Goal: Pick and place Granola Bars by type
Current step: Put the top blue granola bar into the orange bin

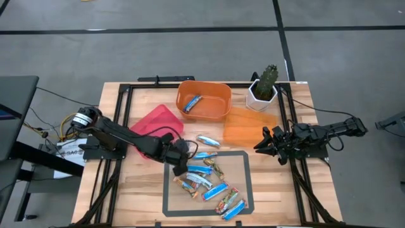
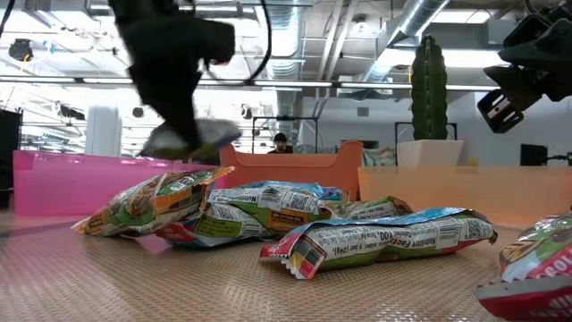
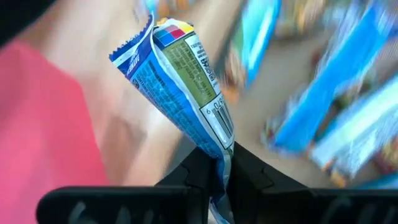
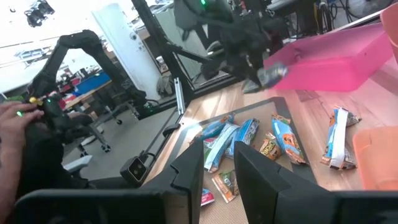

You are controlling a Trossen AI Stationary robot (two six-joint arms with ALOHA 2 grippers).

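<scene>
Sorting barely begun: one blue bar (image 1: 193, 102) in orange bin (image 1: 218, 95). Left gripper (image 1: 180, 154) fingers clamped on blue-white bar (image 3: 180, 81), lifted near pink bin (image 1: 152, 120). Pile of bars (image 1: 212, 183) remains on worktop (image 1: 272, 183). Right gripper (image 1: 261, 143) waits near pale orange tray, fingers apart, empty.

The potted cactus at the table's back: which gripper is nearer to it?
Right. The right gripper hovers just in front of the cactus, open; the left gripper is across the table, holding a blue bar.

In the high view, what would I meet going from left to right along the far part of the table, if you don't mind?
Pink plastic bin → orange plastic bin holding one blue and white granola bar → potted green cactus in a white pot.
</scene>
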